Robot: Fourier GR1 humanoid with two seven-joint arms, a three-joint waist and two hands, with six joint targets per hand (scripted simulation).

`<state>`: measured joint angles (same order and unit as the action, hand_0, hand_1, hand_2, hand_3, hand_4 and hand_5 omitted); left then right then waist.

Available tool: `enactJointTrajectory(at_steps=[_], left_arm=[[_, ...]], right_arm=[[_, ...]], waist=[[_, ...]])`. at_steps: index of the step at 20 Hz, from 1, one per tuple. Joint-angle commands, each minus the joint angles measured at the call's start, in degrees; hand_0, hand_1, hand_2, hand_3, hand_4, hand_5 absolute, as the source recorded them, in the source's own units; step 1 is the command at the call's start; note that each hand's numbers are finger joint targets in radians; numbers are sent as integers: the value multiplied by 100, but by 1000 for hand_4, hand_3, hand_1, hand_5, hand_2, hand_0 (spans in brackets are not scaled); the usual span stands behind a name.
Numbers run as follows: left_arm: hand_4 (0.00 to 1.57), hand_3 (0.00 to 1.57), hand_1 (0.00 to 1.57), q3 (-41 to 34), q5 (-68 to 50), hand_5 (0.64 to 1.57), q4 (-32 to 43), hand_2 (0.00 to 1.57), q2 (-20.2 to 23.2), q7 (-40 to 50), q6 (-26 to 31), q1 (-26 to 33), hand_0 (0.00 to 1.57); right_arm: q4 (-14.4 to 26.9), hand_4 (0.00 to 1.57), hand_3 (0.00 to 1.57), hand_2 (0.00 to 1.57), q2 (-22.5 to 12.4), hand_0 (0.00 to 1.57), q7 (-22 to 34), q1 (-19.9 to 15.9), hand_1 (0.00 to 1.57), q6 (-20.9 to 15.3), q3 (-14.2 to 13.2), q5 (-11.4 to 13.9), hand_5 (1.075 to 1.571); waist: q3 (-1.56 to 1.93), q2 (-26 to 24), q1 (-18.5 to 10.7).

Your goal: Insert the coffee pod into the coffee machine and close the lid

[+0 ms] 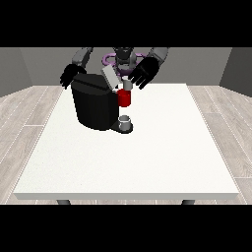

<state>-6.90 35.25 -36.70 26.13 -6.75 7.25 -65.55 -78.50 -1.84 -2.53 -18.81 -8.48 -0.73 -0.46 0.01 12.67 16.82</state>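
one coffee pod (127, 85), small, pale grey and cylindrical, upright at the top of the red pod holder (124, 98) on the front of the coffee machine (96, 104); cannot tell how deep inside. holder round, red, smooth, just under the pod and above the drip base. one lid (110, 77), flat and light grey, tilted up and back from the machine's top, open, not down over the pod. one machine body, black, bulky, rounded at the sides, matte, standing towards the far left part of the table (147, 157). one small grey cup (125, 120), round and short, on the machine's dark base plate directly below the red holder; contents not visible.

two black hands. hand at the view's right (144, 72) spread, fingers straight and fanned out, hovering just beside and above the pod and lid, grasping nothing visible; cannot tell whether a fingertip touches the pod. hand at the view's left (70, 75) behind the machine's upper left corner, partly hidden; cannot tell whether released or clenched, or whether touching the machine.

one table, large, white, rectangular, flat and smooth, on dark legs. beyond it, grey wood-plank floor (216, 118) and plain grey walls.
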Motion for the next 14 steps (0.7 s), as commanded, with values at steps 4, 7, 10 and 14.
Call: enactJointTrajectory(at_steps=[4, 7, 10, 14], left_arm=[[500, 1229, 1305, -38, 59, 1571, 117, 1326, 33, 118, 83, -224, 1305], [512, 1217, 1268, 11, 123, 1571, 88, 1300, -145, 249, -46, -348, 1268], [506, 1208, 1251, 26, 108, 1571, 86, 1294, -48, 100, 180, -276, 1251], [497, 1195, 1185, 7, 179, 1571, 88, 1264, -119, 130, -53, -370, 1185]], right_arm=[[-124, 526, 0, 0, 36, 0, 84, -120, 0, -146, -39, 32, 1571], [-101, 481, 0, 0, -27, 0, 178, -277, 0, -96, -138, -61, 1571], [-4, 514, 0, 0, -91, 0, -24, 59, 0, 11, -150, -54, 1571], [-44, 499, 0, 0, -154, 0, -42, -145, 0, 72, -238, -140, 1571]], waist=[[-1, 112, 56], [0, 196, 128], [1, 132, 46], [1, 303, 96]])
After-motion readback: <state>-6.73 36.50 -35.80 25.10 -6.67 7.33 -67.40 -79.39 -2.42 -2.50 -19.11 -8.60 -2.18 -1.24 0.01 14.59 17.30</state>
